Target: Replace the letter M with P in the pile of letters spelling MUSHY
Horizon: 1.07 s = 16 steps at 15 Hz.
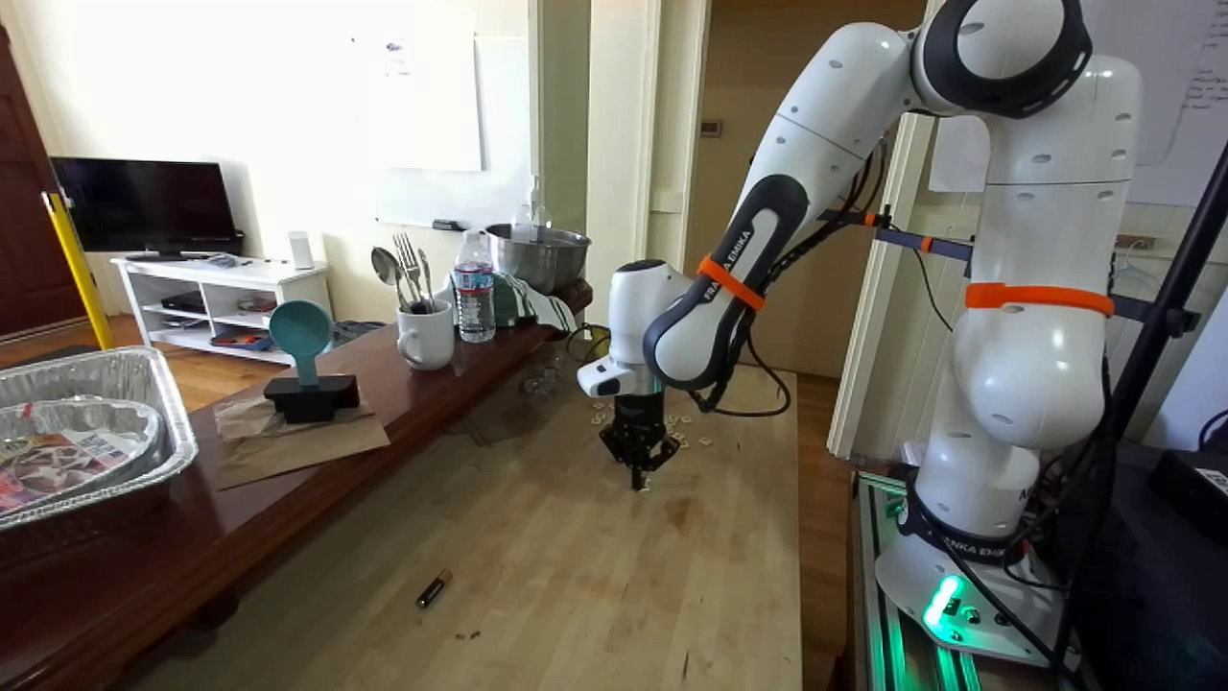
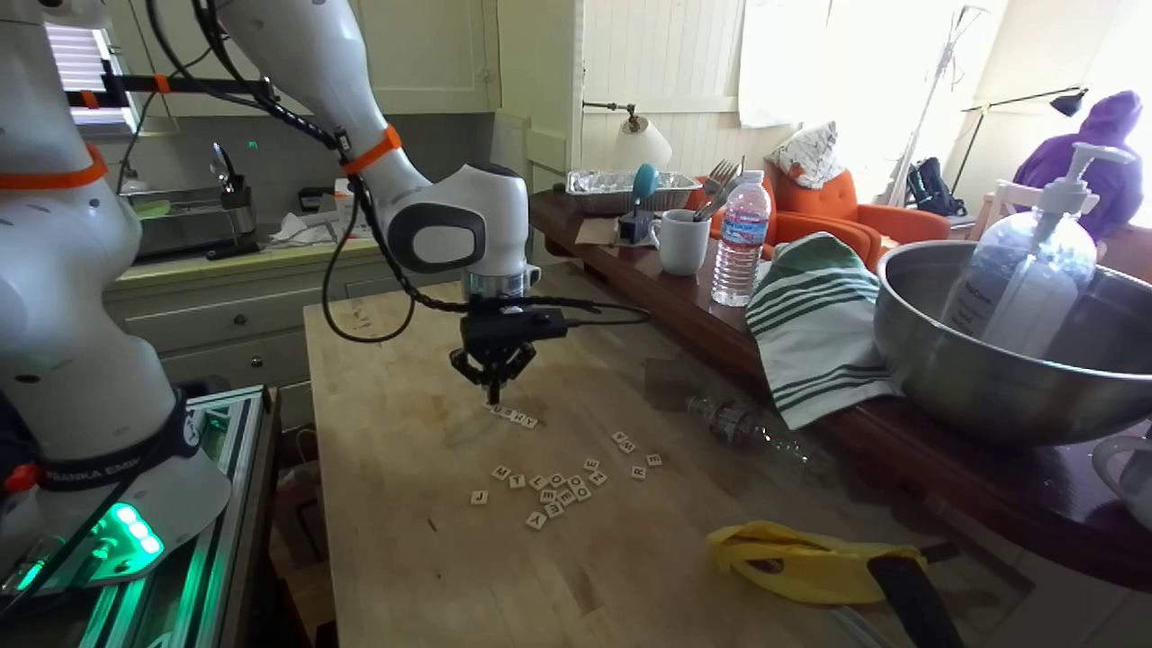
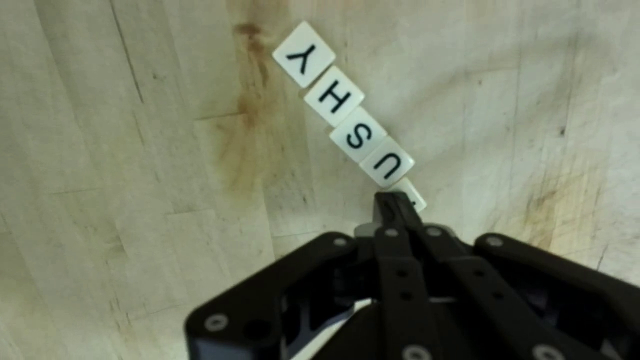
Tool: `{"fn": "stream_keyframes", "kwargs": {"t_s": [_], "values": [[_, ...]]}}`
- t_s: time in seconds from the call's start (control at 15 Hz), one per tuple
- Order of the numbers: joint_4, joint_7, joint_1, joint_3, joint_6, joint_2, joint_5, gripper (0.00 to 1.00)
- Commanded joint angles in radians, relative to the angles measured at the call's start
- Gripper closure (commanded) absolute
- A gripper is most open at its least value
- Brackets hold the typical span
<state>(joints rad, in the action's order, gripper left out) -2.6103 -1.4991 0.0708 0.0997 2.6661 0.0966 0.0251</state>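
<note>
diagonally set square tiles (image 3: 358, 134), closed pincer (image 3: 393, 201), stained wooden tabletop (image 3: 165, 165)

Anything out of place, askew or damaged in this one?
Mildly. What looks like a battery lies loose on the tabletop, away from the letter tiles. A pump bottle sits in the metal bowl, an unlikely spot. Brown stains mark the tabletop beside those tiles. The end tile beneath the gripper is mostly hidden.
</note>
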Motion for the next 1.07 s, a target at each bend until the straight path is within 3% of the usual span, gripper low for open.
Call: {"fn": "stream_keyframes", "kwargs": {"t_s": [0.0,0.27,1.0], "values": [[-0.031,-0.028,-0.014,-0.026,-0.019,0.001,0.033,1.0],[-0.037,-0.035,-0.016,-0.03,-0.018,-0.003,0.048,1.0],[-0.026,-0.074,-0.013,-0.023,-0.015,-0.031,-0.045,1.0]]}}
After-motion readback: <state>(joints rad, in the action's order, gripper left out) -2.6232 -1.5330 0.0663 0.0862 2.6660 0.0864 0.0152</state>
